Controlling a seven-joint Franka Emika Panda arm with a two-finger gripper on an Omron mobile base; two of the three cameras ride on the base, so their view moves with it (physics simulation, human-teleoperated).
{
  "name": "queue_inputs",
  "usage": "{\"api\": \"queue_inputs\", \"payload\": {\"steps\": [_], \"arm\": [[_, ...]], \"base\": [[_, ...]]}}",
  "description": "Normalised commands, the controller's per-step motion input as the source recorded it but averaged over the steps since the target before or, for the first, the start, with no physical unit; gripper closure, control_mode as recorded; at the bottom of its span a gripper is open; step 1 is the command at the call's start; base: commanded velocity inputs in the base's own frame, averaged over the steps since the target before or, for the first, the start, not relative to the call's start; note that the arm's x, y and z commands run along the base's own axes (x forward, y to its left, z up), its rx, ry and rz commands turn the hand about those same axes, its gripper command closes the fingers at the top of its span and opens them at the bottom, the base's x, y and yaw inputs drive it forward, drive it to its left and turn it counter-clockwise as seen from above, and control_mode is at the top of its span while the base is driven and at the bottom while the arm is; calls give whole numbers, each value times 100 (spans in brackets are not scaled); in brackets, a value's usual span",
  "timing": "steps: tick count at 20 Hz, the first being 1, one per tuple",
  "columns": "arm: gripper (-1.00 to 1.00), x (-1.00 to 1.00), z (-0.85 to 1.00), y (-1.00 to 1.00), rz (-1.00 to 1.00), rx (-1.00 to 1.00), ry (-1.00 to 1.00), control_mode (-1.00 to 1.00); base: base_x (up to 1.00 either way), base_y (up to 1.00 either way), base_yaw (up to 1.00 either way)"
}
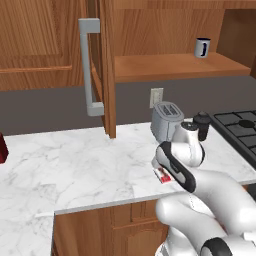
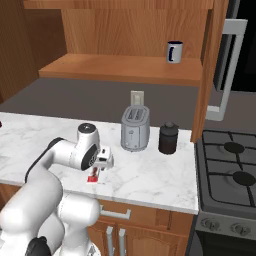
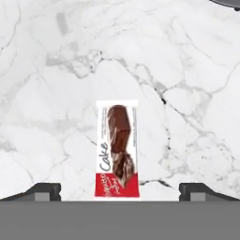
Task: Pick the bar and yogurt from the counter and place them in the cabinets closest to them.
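Observation:
The bar [image 3: 117,150], a white packet with a brown cake picture and a red end, lies flat on the white marble counter [image 1: 75,165]. It also peeks out beside my hand, as the bar [image 1: 163,175] and the bar [image 2: 93,178], near the counter's front edge. My gripper [image 3: 120,191] hangs straight above it, open, with one fingertip on each side of the packet and nothing held. The gripper [image 2: 98,169] points down at the counter. The cabinets [image 1: 175,67] above stand open, with a wooden shelf. The yogurt is out of view.
A silver toaster [image 2: 135,127] and a dark jar [image 2: 168,138] stand behind the bar. A stove [image 2: 230,165] adjoins the counter on the right. The open cabinet door [image 1: 102,65] with its grey handle juts out over the counter. A mug [image 1: 202,48] sits on the shelf.

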Motion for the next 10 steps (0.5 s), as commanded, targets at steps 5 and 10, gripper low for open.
{"api": "queue_inputs", "payload": {"steps": [5,10], "arm": [[-100,0,-45,3,0,0,4,-100],[-100,0,-41,19,0,0,4,-100]], "base": [[0,0,0],[0,0,0]]}}
